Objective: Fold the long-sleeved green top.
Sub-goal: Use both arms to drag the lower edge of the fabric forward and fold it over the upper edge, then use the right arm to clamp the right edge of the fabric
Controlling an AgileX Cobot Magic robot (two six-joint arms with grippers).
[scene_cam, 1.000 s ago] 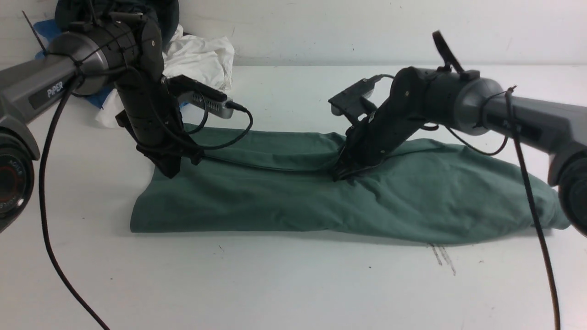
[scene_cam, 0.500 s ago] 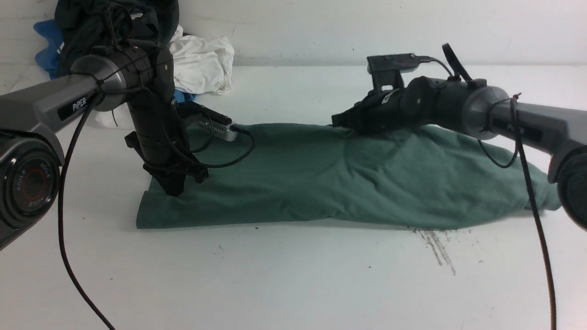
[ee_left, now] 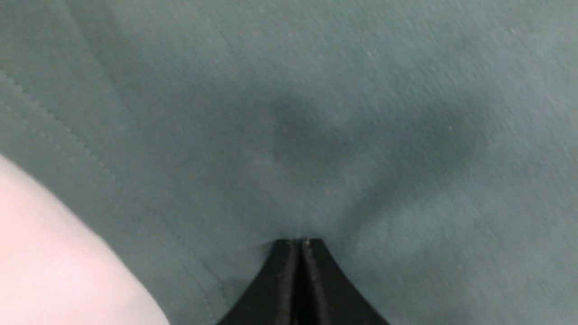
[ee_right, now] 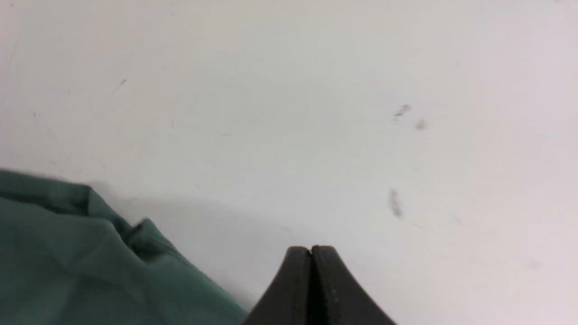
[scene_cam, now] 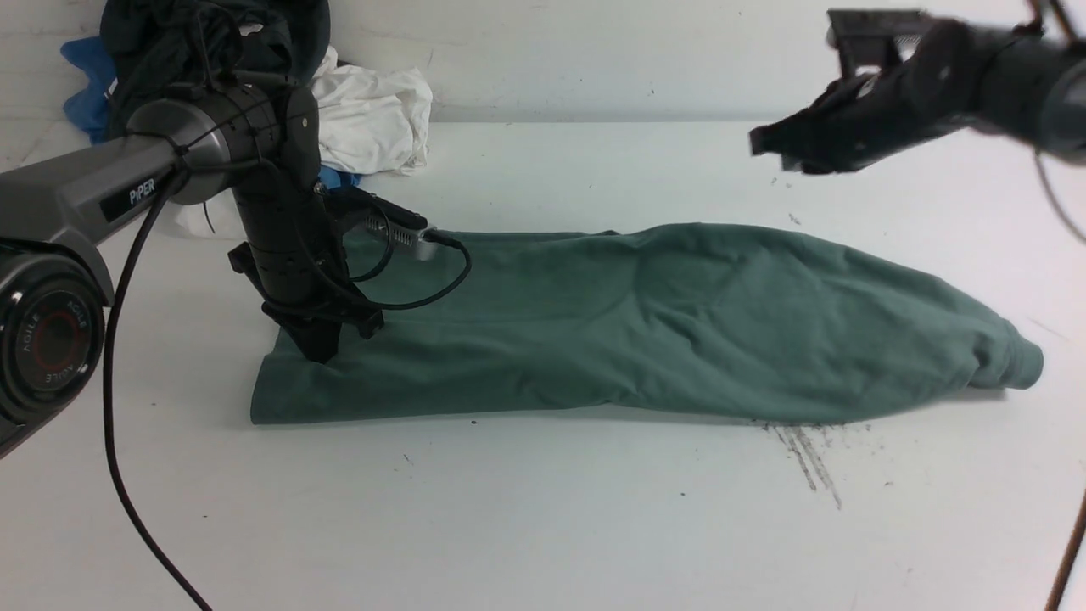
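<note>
Grey left arm (scene_cam: 68, 199) bears white "PIPER" lettering, black cables (scene_cam: 105, 399), and a black tapered left gripper (scene_cam: 319, 352).

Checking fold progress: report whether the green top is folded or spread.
Folded lengthwise: the green long-sleeved top lies as one long narrow band, neither sleeve spread out sideways.

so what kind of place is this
Likely a robotics lab bench: a scuffed white tabletop against a bare white wall, a dark grey cabled left arm and right arm, and a heap of black, white and blue garments beyond the sage-green cotton top.
</note>
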